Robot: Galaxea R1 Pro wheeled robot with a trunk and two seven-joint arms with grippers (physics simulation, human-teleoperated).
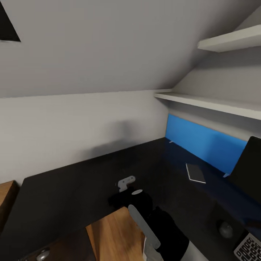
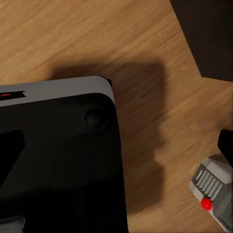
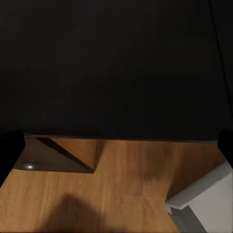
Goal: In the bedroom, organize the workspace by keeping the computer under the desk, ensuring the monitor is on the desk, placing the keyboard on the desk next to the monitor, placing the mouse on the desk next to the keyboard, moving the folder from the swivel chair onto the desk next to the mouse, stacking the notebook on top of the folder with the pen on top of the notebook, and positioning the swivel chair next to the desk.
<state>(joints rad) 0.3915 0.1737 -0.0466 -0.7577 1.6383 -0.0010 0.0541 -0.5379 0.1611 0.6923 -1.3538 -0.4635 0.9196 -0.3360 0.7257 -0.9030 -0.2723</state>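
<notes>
In the head view the black-topped desk [image 1: 90, 174] with its blue back panel [image 1: 203, 141] spans the picture. The dark notebook [image 1: 195, 173] lies flat near the panel. To its right stands the black monitor [image 1: 250, 170], cut by the frame edge. The dark mouse [image 1: 226, 229] sits beside the silver keyboard [image 1: 249, 248] at the lower right corner. A grey case with vents and a red dot, likely the computer [image 2: 211, 191], stands on the wood floor. My left gripper [image 2: 116, 145] and right gripper [image 3: 116, 145] are both open and hold nothing. The right one hangs at the desk's edge [image 3: 116, 73].
White wall shelves [image 1: 217, 103] run above the desk under the sloped ceiling. My dark arm [image 1: 159, 224] crosses the desk's inner corner over the wood floor [image 1: 116, 235]. A black body with a grey rim [image 2: 58, 145] lies below my left gripper. A small chrome part [image 1: 42, 253] shows by the floor.
</notes>
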